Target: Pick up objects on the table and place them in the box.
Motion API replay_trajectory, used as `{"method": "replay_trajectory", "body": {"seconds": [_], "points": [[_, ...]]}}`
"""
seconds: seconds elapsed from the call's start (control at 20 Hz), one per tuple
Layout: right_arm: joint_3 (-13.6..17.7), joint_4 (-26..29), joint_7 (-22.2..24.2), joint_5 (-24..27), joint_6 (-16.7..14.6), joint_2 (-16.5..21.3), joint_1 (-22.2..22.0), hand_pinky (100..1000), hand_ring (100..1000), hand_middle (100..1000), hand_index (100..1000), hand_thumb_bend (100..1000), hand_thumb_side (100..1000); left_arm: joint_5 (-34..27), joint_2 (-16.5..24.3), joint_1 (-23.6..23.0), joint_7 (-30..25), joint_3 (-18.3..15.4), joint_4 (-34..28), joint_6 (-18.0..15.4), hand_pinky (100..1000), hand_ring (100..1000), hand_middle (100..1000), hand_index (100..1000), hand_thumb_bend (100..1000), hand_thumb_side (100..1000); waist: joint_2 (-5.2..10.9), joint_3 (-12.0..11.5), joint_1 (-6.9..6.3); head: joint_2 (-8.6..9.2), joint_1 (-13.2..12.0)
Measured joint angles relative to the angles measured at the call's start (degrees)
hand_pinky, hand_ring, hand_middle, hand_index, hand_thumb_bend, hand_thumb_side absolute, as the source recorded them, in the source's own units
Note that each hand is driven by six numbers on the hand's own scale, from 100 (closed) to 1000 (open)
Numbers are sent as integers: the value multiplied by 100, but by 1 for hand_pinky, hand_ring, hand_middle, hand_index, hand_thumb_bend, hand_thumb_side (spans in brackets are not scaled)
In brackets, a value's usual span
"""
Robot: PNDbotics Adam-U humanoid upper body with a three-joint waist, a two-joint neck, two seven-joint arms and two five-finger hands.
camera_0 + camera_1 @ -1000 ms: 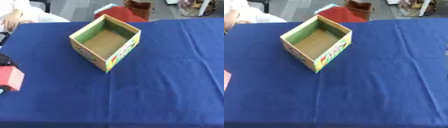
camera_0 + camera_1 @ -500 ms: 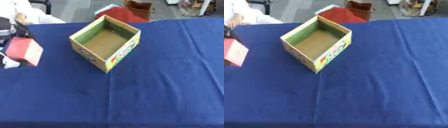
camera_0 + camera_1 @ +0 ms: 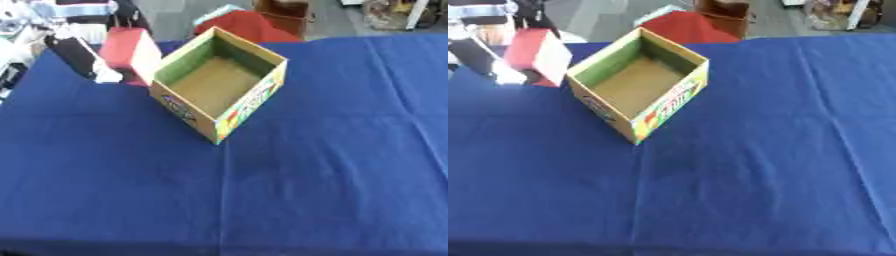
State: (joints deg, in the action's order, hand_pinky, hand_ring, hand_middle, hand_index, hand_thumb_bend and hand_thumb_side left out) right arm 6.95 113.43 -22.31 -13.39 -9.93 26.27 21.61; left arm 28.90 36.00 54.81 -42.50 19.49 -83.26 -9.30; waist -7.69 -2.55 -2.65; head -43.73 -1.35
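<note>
Left hand, upper left of frame, holds a red block w/ fingers curled round it, just beside the box. Block's long axis runs roughly upright, tilted. Box open side up, one corner toward the bottom; both views show much the same.

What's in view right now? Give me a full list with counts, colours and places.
Box: one, open-topped cardboard, green inside walls, printed colourful outside, standing on the table left of centre toward the far side; nothing visible inside it.
Red block: one, red with a pale side, held up just left of the box's left wall, not yet over the opening.
Tablecloth: one, dark blue, covering the table.
Red object: one, beyond the table's far edge behind the box; what it is I cannot tell.
Brown object: one, on the floor past the far edge.
Left hand: one, black with pale parts, at upper left, holding the red block.
Right hand: not in view.
</note>
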Motion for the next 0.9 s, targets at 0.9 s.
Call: {"method": "replay_trajectory", "body": {"seconds": [0.9], "points": [[-31,0,70,160,-77,-214,366,693,748,867,786,100,1000,2281,-1793,1119,1064,-418,2524,-164,586,607,578,756,105,195,-500,379,97,463,-414]]}}
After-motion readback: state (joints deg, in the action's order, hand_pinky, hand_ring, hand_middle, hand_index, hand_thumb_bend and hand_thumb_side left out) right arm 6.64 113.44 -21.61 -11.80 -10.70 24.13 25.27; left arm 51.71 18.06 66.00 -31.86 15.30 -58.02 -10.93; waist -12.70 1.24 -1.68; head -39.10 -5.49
